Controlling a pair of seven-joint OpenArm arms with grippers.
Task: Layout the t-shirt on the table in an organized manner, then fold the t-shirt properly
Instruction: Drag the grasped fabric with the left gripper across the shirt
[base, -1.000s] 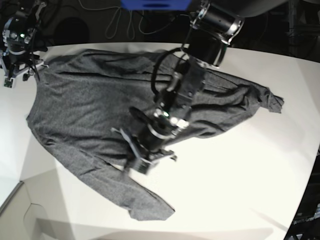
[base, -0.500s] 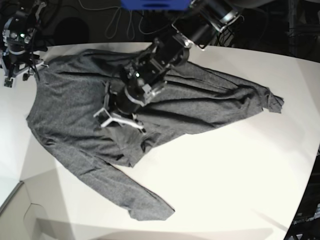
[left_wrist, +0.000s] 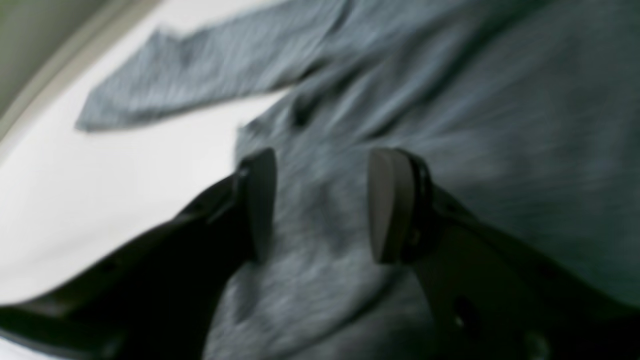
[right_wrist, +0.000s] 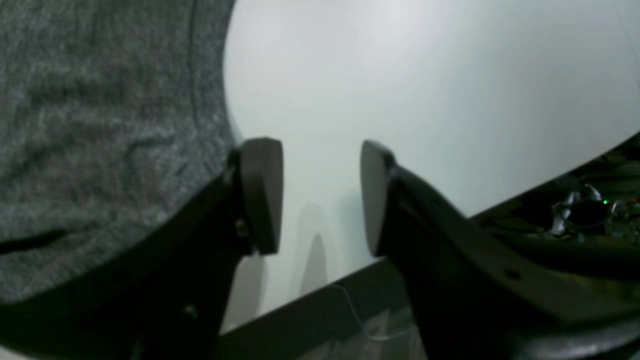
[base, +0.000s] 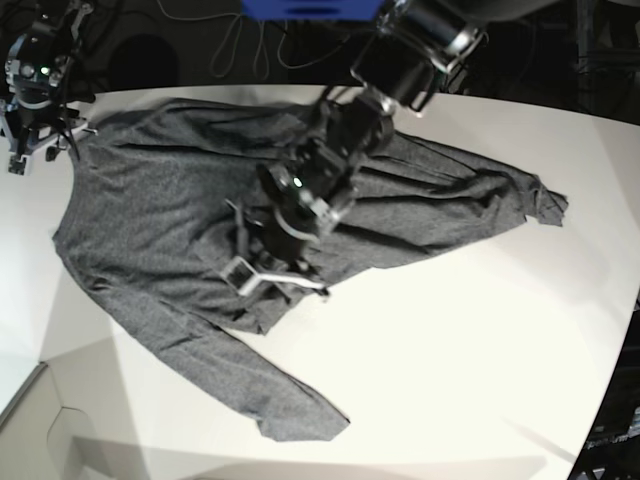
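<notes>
T-shirt (base: 160, 210) sprawls across the table (base: 470, 350), sleeves trailing toward 3 and 5 o'clock. Left gripper (base: 268, 268) hovers over its lower hem, jaws parted, holding nothing; right gripper (right_wrist: 320, 195) sits at the shirt's 10 o'clock corner, parted, empty. Risk: a shallow pinch could bunch the wrinkled hem.

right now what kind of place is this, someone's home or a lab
Most likely a robotics lab or test bench, not a home. A bare white table holds only a grey shirt, two robot arms work over it, and loose cables hang in the dark behind.
</notes>
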